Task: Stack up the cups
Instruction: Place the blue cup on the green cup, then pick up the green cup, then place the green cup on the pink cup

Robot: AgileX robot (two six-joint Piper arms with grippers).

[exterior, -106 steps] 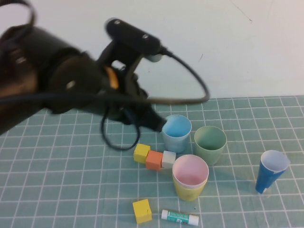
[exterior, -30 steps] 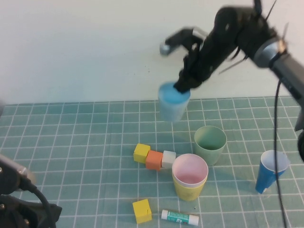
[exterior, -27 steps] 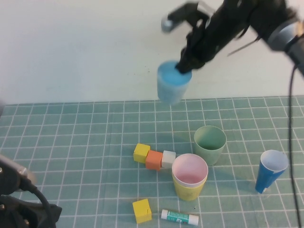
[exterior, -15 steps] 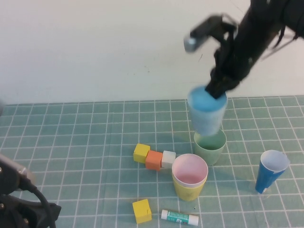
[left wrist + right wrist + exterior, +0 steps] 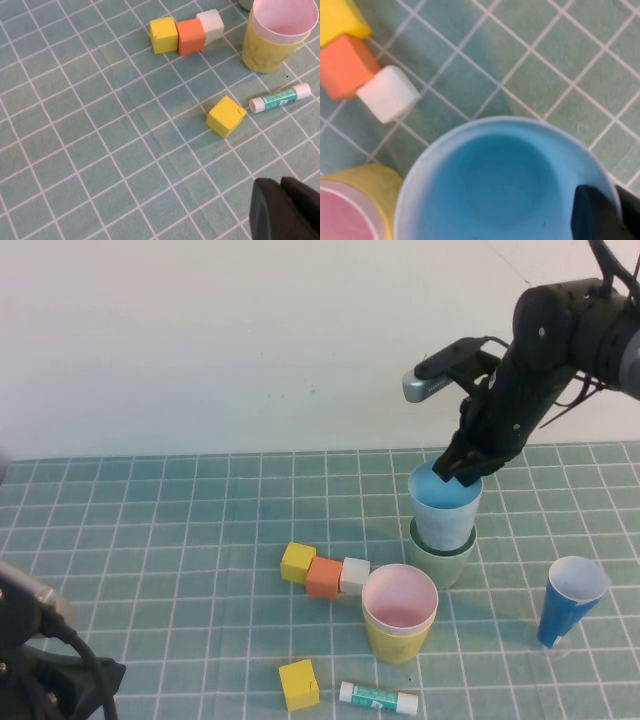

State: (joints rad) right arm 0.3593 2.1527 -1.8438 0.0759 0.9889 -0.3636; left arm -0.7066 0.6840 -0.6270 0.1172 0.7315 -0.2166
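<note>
My right gripper [image 5: 462,468] is shut on the rim of the light blue cup [image 5: 444,508], which sits partly inside the pale green cup [image 5: 440,558]. In the right wrist view the blue cup [image 5: 495,185] fills the lower middle of the frame with one finger inside the rim and one outside it. The pink cup [image 5: 400,600] is nested in the yellow cup [image 5: 398,642] just in front; both also show in the left wrist view, pink cup [image 5: 283,17] in yellow cup [image 5: 262,50]. My left gripper [image 5: 281,200] is shut and empty at the near left corner of the table.
A tall dark blue cup [image 5: 570,600] stands at the right. A row of yellow [image 5: 298,562], orange [image 5: 324,577] and white [image 5: 354,574] cubes lies left of the cups. A loose yellow cube [image 5: 299,684] and a glue stick [image 5: 378,698] lie near the front edge.
My right arm has carried the light blue cup to the right and lowered it into the pale green cup. The left arm has moved back to the near left corner.
</note>
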